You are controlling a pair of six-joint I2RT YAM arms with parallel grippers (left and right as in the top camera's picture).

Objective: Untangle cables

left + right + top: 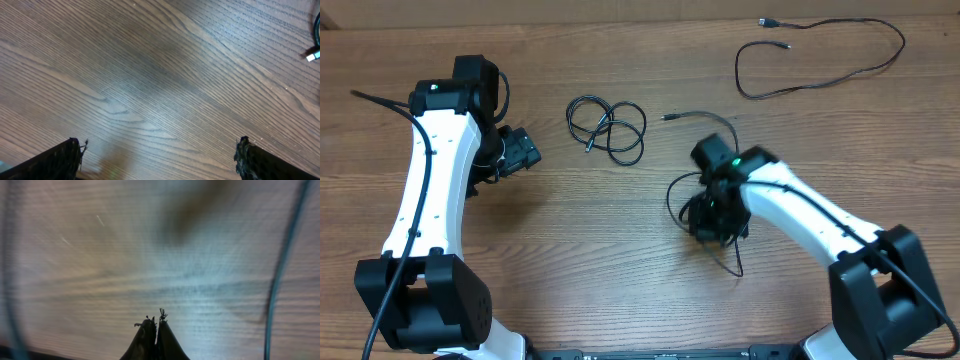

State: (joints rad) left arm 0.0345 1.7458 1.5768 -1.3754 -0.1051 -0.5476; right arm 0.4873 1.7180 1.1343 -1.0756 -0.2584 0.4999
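Note:
Three thin black cables lie on the wooden table. A small coiled cable [607, 127] sits at the middle back. A long loose cable [820, 62] curves at the back right. A third cable [678, 196] loops around my right gripper [713, 226], one end [667, 117] reaching back-left and another strand trailing toward the front. In the right wrist view the right gripper [155, 322] is shut, with nothing seen between its tips; blurred strands [280, 280] pass on either side. My left gripper [524, 154] hovers left of the coil, open wide [160, 150] over bare wood. A plug end [312, 55] shows at that view's right edge.
The wood-grain table [570, 230] fills the view. The white left arm [430, 180] runs along the left side and the white right arm [810, 225] comes in from the front right.

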